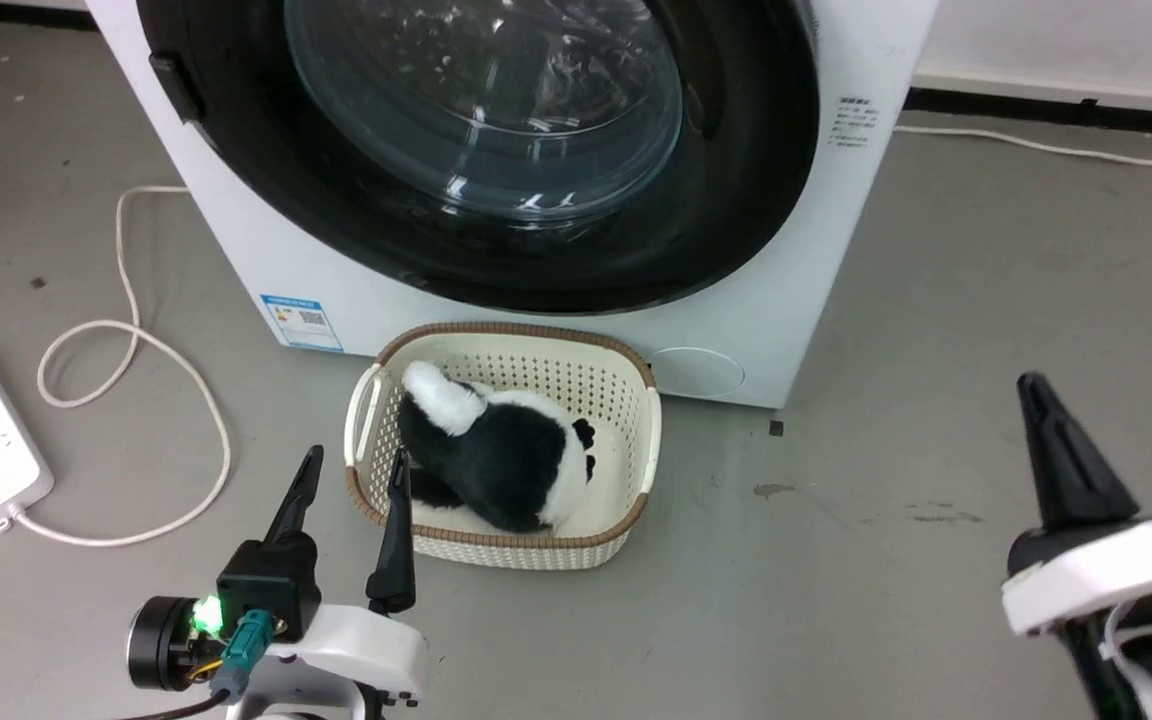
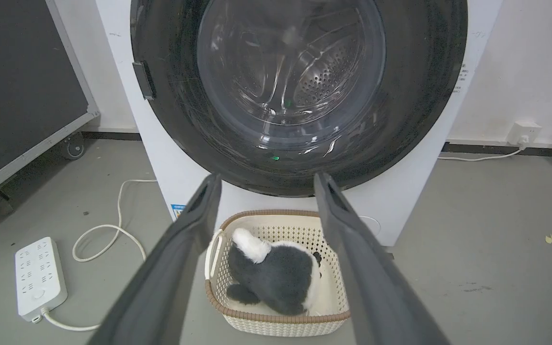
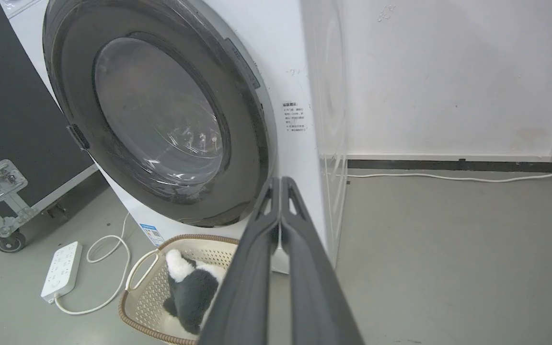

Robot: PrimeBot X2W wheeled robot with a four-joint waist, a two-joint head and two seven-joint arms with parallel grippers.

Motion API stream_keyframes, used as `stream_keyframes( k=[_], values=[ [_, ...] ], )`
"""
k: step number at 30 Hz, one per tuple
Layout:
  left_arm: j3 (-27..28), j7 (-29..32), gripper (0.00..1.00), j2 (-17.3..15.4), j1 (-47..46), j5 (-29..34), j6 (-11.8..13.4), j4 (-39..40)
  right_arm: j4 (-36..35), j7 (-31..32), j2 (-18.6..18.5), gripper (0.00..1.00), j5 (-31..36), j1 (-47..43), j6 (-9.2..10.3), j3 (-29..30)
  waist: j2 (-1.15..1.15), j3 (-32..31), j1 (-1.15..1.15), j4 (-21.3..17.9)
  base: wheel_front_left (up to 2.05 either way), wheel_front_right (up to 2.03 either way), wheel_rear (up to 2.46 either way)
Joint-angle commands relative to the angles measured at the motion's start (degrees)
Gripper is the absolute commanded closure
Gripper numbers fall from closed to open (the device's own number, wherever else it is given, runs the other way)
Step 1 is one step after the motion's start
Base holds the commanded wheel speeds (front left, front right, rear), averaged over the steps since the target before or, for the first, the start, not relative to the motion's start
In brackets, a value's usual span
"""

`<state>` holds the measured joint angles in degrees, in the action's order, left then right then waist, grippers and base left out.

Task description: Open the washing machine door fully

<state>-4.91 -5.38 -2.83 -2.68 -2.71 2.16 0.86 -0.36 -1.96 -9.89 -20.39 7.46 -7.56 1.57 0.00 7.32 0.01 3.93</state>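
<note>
Washing machine door (image 1: 496, 150) is sitting closed against the front of the washing machine (image 1: 266, 250). Left gripper (image 1: 357, 455) is hovering low in front of the machine, fingers spread, holding nothing. Right gripper (image 3: 281, 182) is hanging off the machine's right front corner, fingers pressed together, empty. Basket (image 1: 626, 380) is sitting at the machine's foot.

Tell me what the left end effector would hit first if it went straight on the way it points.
Probably the washing machine door, at its lower rim; the left end effector seems to aim above the basket, though depth is unclear.
</note>
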Motion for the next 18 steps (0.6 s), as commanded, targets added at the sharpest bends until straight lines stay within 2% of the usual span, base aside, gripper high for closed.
stream_keyframes(
  k=[1, 11, 18],
  values=[
    [-0.4, -0.7, 0.0, 0.0, -1.0, -0.3, 0.5, 0.4, -0.1, 0.6, -0.9, 1.0, -2.4, 2.0, 0.02, 0.5, 0.0, 0.6, -0.01, 0.4, 0.0, 0.0, 0.0],
    [-2.3, -1.9, 0.0, 0.0, -2.8, -1.2, 1.6, 1.2, 2.9, 7.3, -1.2, 1.0, -14.0, 10.4, 0.03, 3.7, 0.0, 3.5, -0.01, 2.5, 0.0, 0.0, 0.0],
    [-3.6, -2.7, 0.0, 0.0, -4.0, -1.4, 2.3, 1.7, 8.1, 12.9, -0.5, 1.0, -21.0, 18.6, 0.04, 6.2, 0.0, 6.0, -0.01, 4.0, 0.0, 0.0, 0.0]
  ],
)
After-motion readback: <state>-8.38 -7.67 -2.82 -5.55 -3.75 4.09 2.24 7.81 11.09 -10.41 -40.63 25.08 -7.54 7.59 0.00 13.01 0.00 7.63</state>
